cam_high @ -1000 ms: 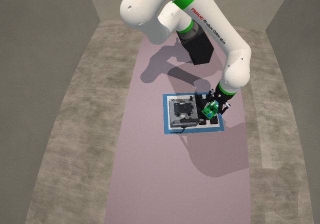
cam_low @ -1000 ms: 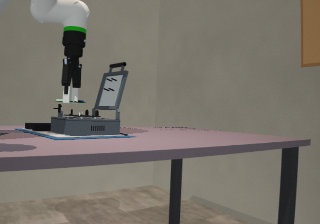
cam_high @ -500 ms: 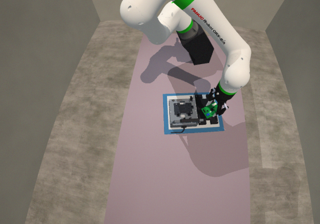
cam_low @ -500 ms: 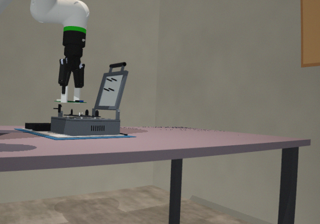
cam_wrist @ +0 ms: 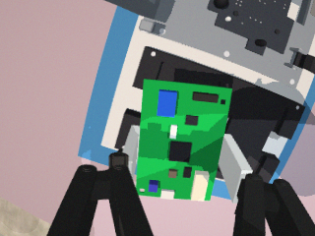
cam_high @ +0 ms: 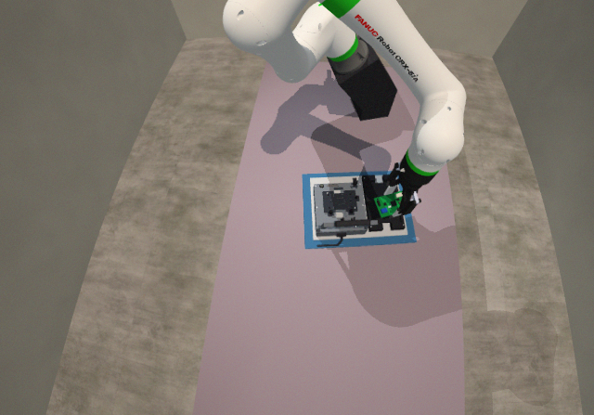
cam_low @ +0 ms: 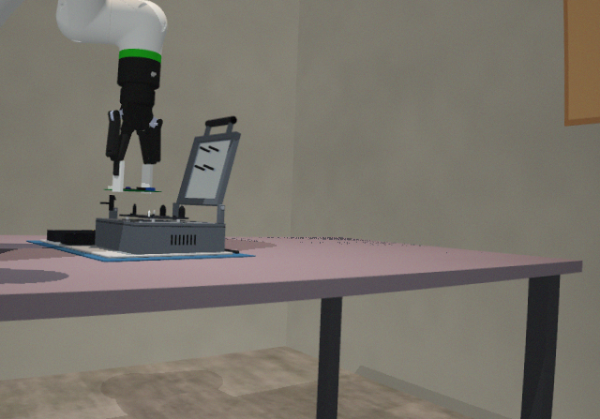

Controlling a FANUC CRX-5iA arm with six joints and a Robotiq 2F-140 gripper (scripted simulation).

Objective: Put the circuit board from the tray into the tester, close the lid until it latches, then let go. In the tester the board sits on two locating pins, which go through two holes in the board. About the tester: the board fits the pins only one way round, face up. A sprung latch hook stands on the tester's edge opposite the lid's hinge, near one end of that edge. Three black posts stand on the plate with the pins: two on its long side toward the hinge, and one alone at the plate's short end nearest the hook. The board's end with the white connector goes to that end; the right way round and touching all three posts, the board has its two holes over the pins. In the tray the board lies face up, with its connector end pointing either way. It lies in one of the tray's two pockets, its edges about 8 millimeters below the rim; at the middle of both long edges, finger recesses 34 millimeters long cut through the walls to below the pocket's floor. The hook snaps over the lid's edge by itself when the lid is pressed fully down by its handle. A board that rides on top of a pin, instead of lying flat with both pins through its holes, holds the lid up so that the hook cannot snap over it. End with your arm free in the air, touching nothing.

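My gripper (cam_high: 392, 203) (cam_low: 131, 185) (cam_wrist: 180, 144) is shut on the green circuit board (cam_high: 385, 205) (cam_low: 133, 189) (cam_wrist: 185, 128), gripping it by its two long edges. The board hangs level and face up in the air, above the black tray (cam_high: 371, 183) (cam_low: 69, 234) (cam_wrist: 259, 118) and beside the tester's near edge. Its white connector (cam_wrist: 200, 187) is at the end nearest the wrist camera. The grey tester (cam_high: 320, 204) (cam_low: 159, 238) (cam_wrist: 263, 0) stands to the left of the tray with its lid (cam_low: 208, 168) open and nearly upright, handle (cam_low: 220, 121) on top. The plate with the black posts lies uncovered.
Tester and tray stand on a white sheet on a blue mat (cam_high: 359, 243) (cam_low: 145, 256) (cam_wrist: 108, 66) on the pink table (cam_high: 288, 329) (cam_low: 338, 269). A black cable (cam_high: 333, 243) runs out from the tester's front. The latch hook (cam_low: 111, 203) stands on the tester's edge below the gripper.
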